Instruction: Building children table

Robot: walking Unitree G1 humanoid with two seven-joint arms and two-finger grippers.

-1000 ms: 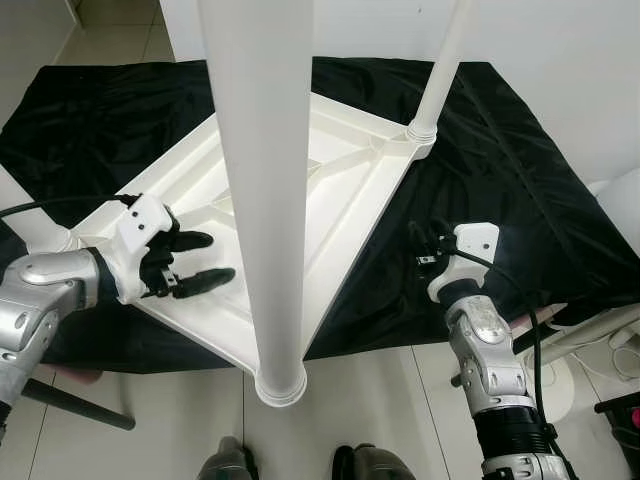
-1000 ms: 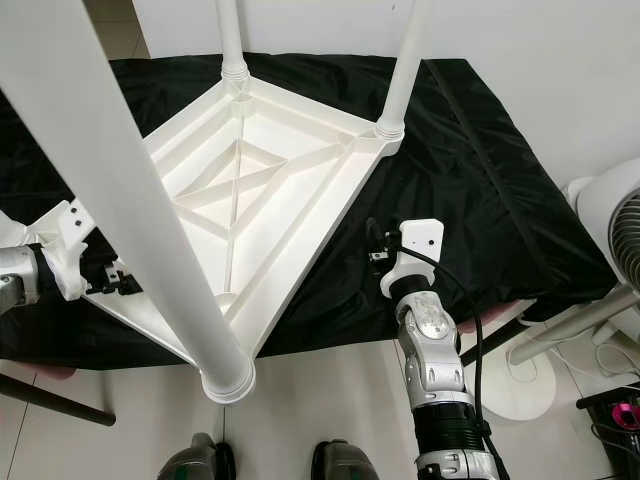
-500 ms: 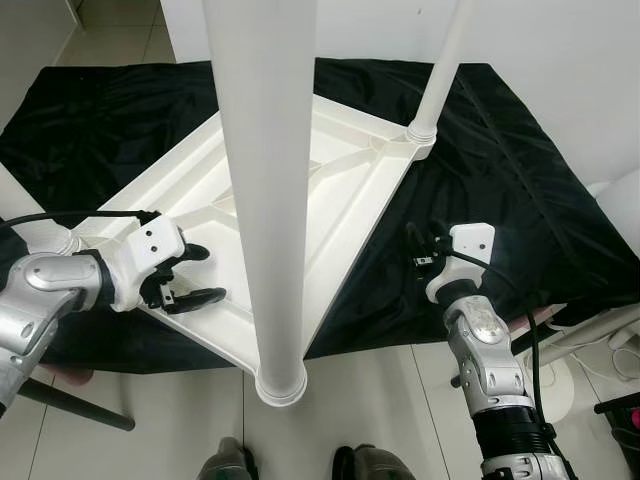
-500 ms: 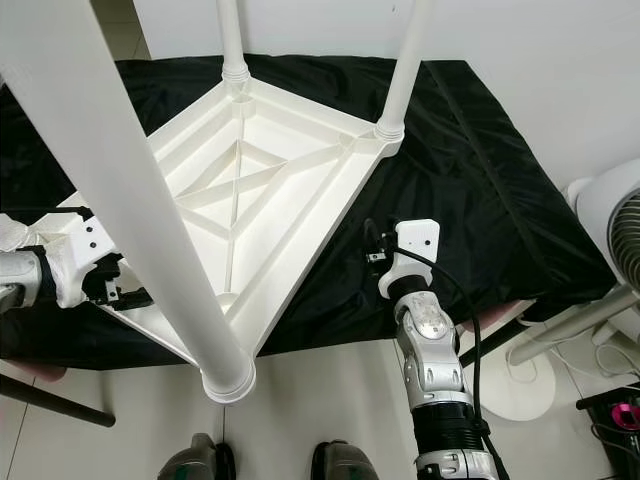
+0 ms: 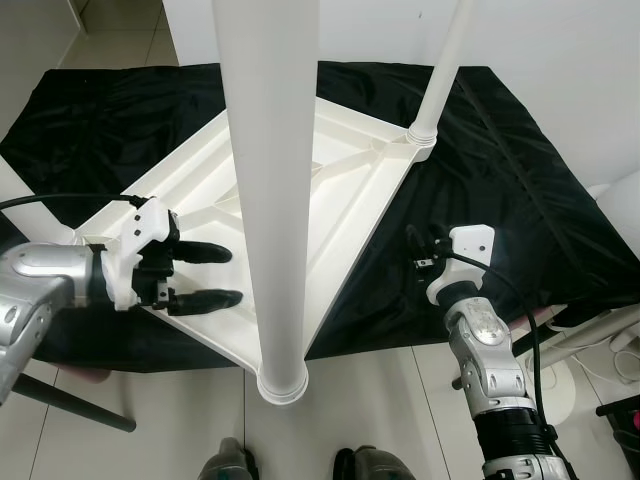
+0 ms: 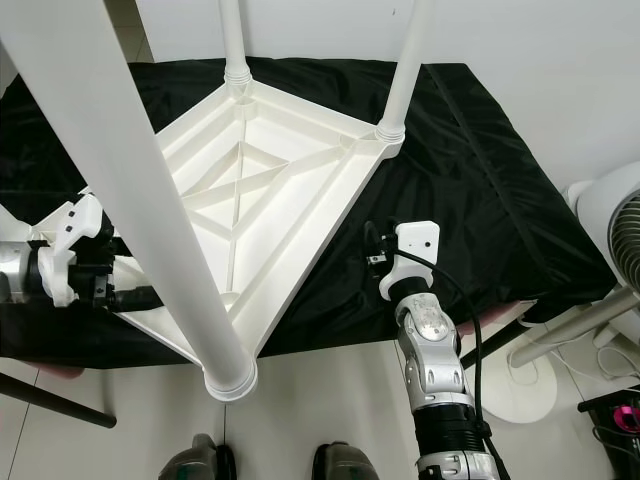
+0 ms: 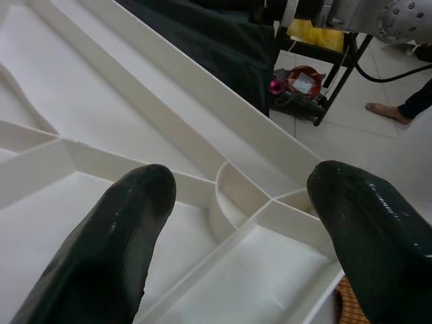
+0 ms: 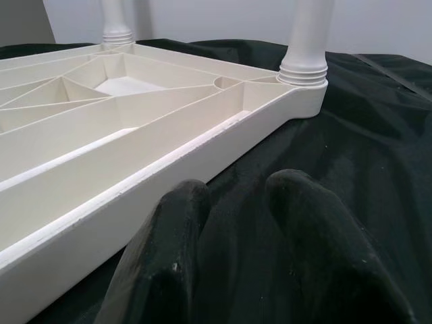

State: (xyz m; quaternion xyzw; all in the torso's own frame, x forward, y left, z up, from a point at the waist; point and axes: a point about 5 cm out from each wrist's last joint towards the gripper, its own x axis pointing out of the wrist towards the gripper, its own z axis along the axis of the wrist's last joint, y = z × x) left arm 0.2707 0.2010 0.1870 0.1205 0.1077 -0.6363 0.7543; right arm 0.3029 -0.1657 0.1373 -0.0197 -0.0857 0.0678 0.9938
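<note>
The upturned white table (image 5: 330, 190) lies on the black cloth (image 5: 500, 160). The left gripper (image 5: 200, 275) hovers over its near corner, fingers spread; the right gripper (image 5: 418, 250) rests beside it, nearly closed.

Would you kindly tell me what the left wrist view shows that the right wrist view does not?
Left wrist view: the left tool, open, above a round recess in the ribs, and a person's foot on the floor beyond. Right wrist view: the right tool over the black cloth, and two fitted legs. Both: the white tabletop's ribbed underside.
</note>
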